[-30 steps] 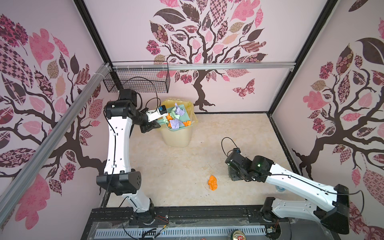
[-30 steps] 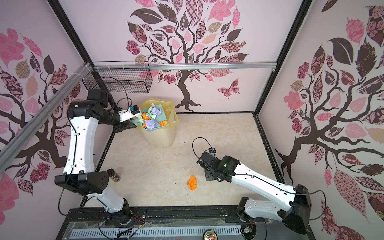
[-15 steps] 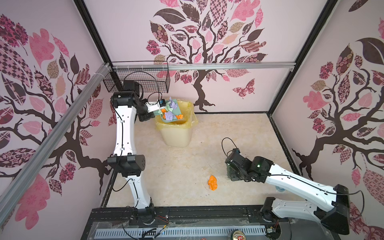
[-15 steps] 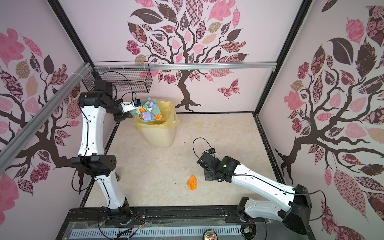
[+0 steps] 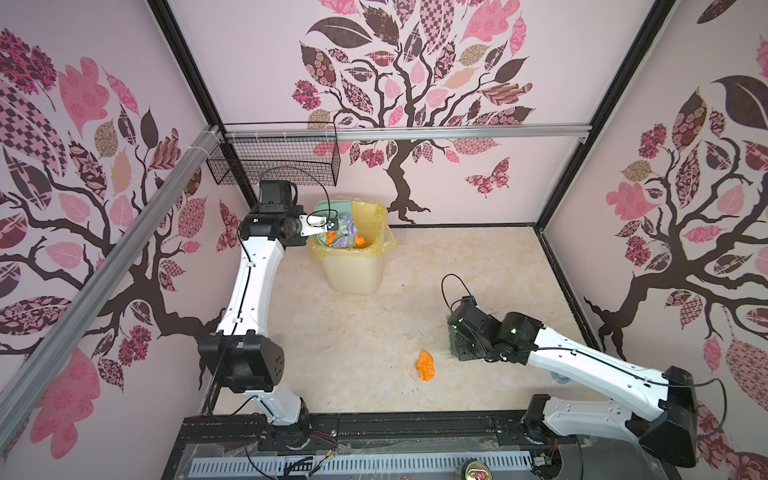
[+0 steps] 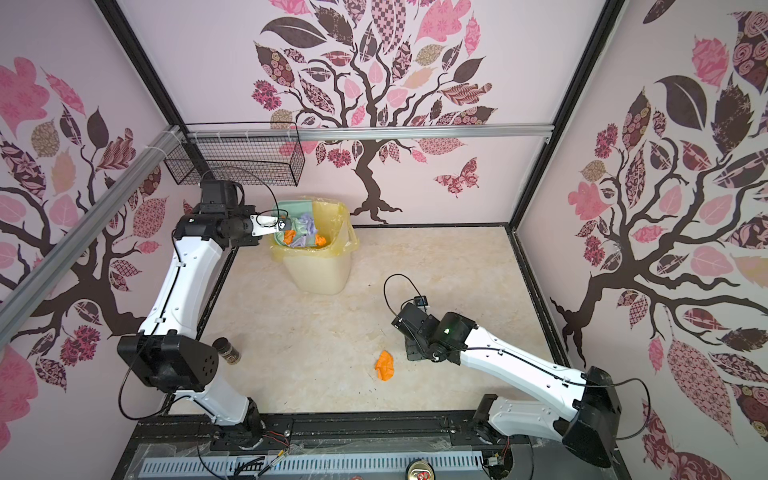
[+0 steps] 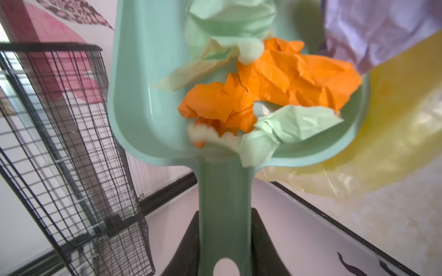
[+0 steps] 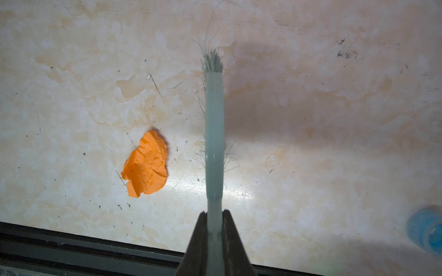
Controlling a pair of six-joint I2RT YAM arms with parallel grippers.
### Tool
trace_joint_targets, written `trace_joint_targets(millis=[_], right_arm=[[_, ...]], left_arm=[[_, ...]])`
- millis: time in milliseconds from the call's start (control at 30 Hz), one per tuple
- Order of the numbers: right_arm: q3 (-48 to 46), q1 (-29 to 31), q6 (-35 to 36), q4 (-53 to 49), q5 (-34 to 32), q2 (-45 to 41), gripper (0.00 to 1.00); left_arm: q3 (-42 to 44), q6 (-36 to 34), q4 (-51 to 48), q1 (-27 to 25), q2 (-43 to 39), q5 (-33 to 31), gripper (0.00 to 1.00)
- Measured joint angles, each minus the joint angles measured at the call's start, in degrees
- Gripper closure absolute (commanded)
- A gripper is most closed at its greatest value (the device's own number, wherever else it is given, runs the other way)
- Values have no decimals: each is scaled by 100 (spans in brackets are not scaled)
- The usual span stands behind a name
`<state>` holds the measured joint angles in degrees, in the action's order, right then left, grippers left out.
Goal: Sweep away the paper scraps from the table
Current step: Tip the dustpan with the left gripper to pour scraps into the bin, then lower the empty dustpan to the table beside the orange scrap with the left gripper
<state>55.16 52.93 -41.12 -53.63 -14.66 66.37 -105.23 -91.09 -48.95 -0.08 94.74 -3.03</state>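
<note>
While our left jaws pinch the teal plastic dustpan [image 7: 143,107], heaped with crumpled orange, green and lavender paper scraps [image 7: 299,78] over the yellow-lined bin [image 5: 353,274], our right jaws clamp a teal brush [image 8: 214,119] near one orange wad [image 8: 146,167] on the beige tabletop [image 5: 478,266].

My left arm [image 5: 253,270] stands raised from its elbow, wrist bent level, jaws clamped on either side of the mint-green plastic dustpan's handle [image 7: 224,215]. My right arm [image 5: 590,363] stretches low over the worktop [image 5: 457,257], wrist tipped downward, jaws pinched tight on the thin pale-green brush handle [image 8: 214,143].
</note>
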Motion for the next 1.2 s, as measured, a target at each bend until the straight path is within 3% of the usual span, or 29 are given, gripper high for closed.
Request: trace_joint_targets(millis=[300,733,867,1067,1200], right_arm=[[-157,-13,-11,48,31,-7,100],[-157,-13,-33,81,44,-17,100],[-160,-13,-55,81,42,-17,100],[-160,-13,-87,55,28,-17,100],[-105,-13,-92,-140,-63,-17,100]], left_arm=[[166,-319,1364,-13,-153,-103,100],[844,-660,1875,-13,-577,-68,100],[675,-428,1602,11,-577,70,100],[-463,400,577,221,-643,669,100],[-590,800,-254,424,-1397,1270,100]])
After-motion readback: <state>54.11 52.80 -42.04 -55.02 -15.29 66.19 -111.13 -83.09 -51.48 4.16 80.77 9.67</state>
